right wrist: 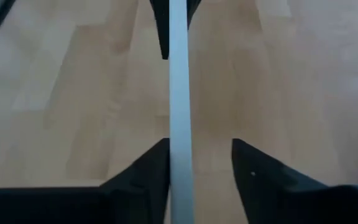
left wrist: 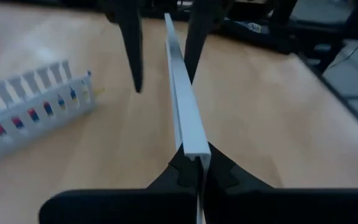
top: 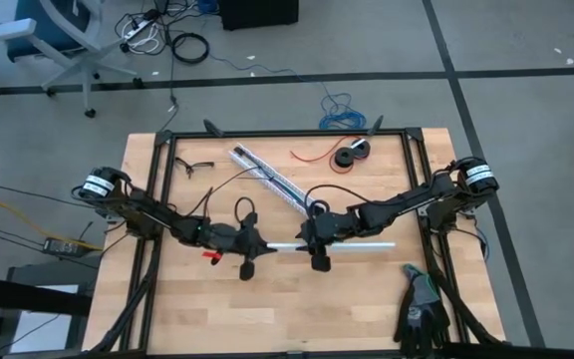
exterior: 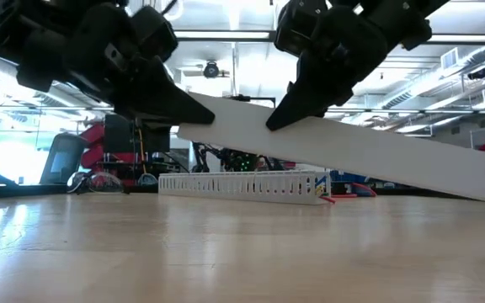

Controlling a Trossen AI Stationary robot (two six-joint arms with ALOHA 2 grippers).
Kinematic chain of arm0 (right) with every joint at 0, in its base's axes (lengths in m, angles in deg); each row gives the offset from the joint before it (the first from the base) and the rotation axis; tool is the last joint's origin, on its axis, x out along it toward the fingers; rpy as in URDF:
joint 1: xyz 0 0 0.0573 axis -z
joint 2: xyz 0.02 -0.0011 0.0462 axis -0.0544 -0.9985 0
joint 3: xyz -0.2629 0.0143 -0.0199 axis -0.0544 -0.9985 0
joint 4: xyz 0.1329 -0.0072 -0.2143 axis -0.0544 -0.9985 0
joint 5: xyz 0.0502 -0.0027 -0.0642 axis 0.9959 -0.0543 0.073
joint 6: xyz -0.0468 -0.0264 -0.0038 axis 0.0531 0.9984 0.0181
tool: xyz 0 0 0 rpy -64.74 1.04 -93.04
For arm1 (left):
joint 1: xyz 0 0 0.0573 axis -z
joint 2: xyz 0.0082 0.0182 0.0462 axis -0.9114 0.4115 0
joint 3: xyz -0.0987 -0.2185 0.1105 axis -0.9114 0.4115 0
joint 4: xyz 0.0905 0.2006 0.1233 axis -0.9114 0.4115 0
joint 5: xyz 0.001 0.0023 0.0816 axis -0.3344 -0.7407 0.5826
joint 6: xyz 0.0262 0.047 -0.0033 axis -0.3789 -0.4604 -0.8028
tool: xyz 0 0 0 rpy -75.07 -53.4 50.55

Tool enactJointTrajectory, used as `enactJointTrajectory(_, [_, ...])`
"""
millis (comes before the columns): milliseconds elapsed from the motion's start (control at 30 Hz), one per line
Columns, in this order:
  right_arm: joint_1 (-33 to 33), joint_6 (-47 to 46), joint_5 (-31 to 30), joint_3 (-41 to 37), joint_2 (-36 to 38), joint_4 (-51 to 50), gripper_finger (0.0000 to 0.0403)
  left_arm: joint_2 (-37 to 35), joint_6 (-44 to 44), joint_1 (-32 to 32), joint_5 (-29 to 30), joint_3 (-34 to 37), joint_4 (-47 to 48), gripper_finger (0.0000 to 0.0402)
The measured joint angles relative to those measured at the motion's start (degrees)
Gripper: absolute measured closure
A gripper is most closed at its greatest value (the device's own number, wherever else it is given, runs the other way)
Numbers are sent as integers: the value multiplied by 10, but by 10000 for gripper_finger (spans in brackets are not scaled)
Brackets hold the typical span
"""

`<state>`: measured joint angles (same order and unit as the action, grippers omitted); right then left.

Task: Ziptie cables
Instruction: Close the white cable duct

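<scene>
High view: left gripper (top: pixel 257 245) clamps white strip (top: pixel 352 244) end as anchor; right gripper (top: pixel 319 237), beside it, straddles strip, fingers parted.

In the low view the white strip (exterior: pixel 352 151) runs off the picture's right edge, and both arms are cut off at the top. The slotted duct (exterior: pixel 241 184) behind the strip partly hides whatever lies inside it. In the left wrist view that duct (left wrist: pixel 33 106) is blurred and cut off; coloured spots in its slots cannot be identified.
</scene>
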<state>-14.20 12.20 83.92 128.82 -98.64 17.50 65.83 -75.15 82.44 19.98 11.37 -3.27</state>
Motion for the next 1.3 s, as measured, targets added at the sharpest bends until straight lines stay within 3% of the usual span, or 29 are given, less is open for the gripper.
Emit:
enactJointTrajectory(133, [0, 32, -6, 0, 2, 5, 204, 0, 82, -15, -47, 0, 7, 400])
enactJointTrajectory(267, [-19, 59, -50, 0, 3, 8, 183, 0, 143, -26, -85, 0, 11, 400])
enactJointTrajectory(400, [-38, 60, -88, 0, 3, -4, 181, 3, 210, -36, -103, 0, 12, 400])
enactJointTrajectory(700, [-69, -17, -98, 0, 3, -70, 183, 76, 359, -60, -147, 0, -12, 401])
enactJointTrajectory(900, [-80, -18, -108, 0, 2, -63, 185, 125, 402, -83, -176, 0, -61, 401])
enactJointTrajectory(1300, [-59, -16, -134, 1, -2, -43, 185, 130, 452, -119, -216, 1, -82, 399])
